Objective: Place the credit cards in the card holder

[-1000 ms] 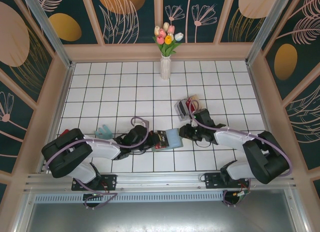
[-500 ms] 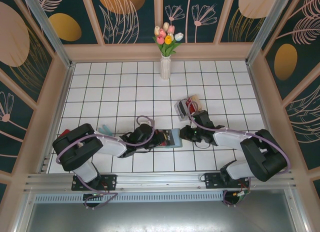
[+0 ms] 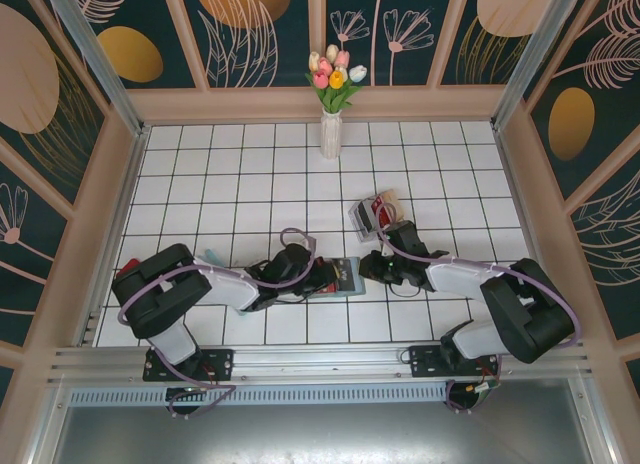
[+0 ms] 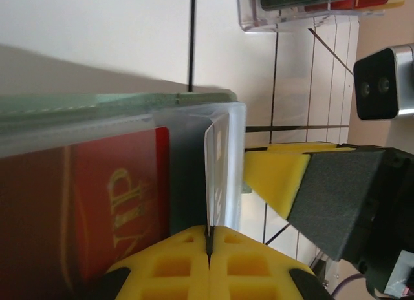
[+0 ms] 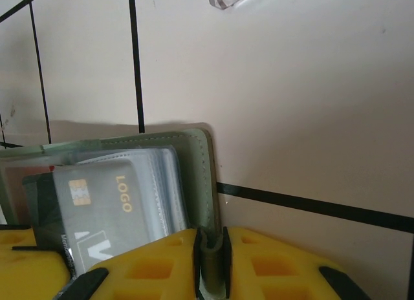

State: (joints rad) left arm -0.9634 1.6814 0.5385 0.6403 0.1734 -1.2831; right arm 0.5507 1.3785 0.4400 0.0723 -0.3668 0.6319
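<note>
Two hands work at holder (image 3: 347, 277), long axis 9–3 o'clock: left hand (image 3: 322, 278) slides a card into its clear sleeve (image 4: 220, 164), right hand (image 3: 365, 272) grips cover (image 5: 206, 183) at 3.

The top camera looks steeply down from above and behind the arm bases, far enough back to take in the whole tiled table (image 3: 250, 174). Each wrist camera sits right behind its own hand, the left hand (image 4: 208, 238) and the right hand (image 5: 210, 245), looking low and close across the tiles. All three views share the card holder (image 3: 345, 277) and the clear box (image 3: 365, 216).
</note>
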